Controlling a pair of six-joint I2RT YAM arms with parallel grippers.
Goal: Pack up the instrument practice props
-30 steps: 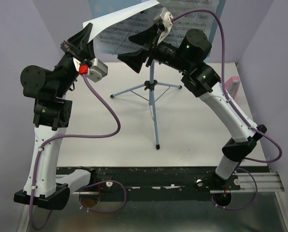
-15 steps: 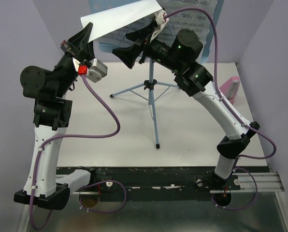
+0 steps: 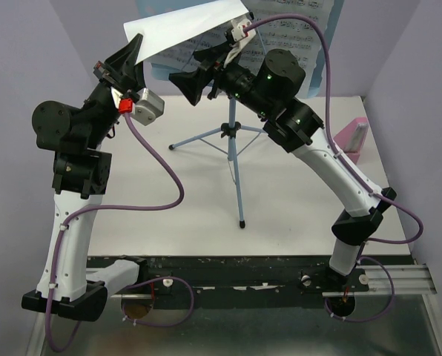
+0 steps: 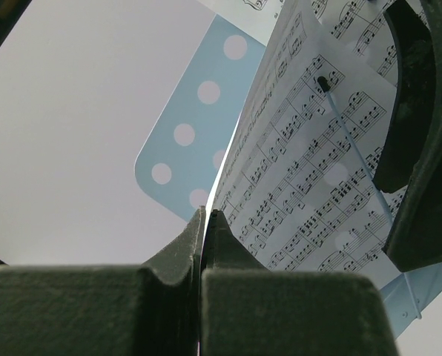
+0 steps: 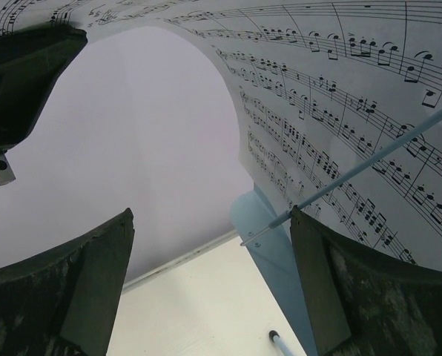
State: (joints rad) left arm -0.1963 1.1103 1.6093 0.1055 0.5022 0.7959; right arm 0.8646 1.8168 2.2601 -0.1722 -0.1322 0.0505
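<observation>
The light-blue music stand (image 3: pixel 234 148) stands on thin tripod legs at the back middle of the table; its hole-punched desk (image 4: pixel 191 133) shows in the left wrist view. White sheet-music pages (image 3: pixel 187 22) lie against the desk. My left gripper (image 3: pixel 132 53) is shut on the edge of one page (image 4: pixel 310 148) and holds it bent away from the desk. My right gripper (image 3: pixel 199 74) is open just in front of the desk, beside the pages (image 5: pixel 340 89), holding nothing. The pink metronome (image 3: pixel 352 138) stands at the right edge of the table.
Lavender-grey walls close in the table on the left, back and right. The stand's legs (image 3: pixel 239 200) spread over the middle of the white table top (image 3: pixel 295 215). A thin blue page-holder rod (image 5: pixel 369 159) crosses the sheets.
My right gripper has moved left along the front of the desk. The left gripper and its page have hardly moved.
</observation>
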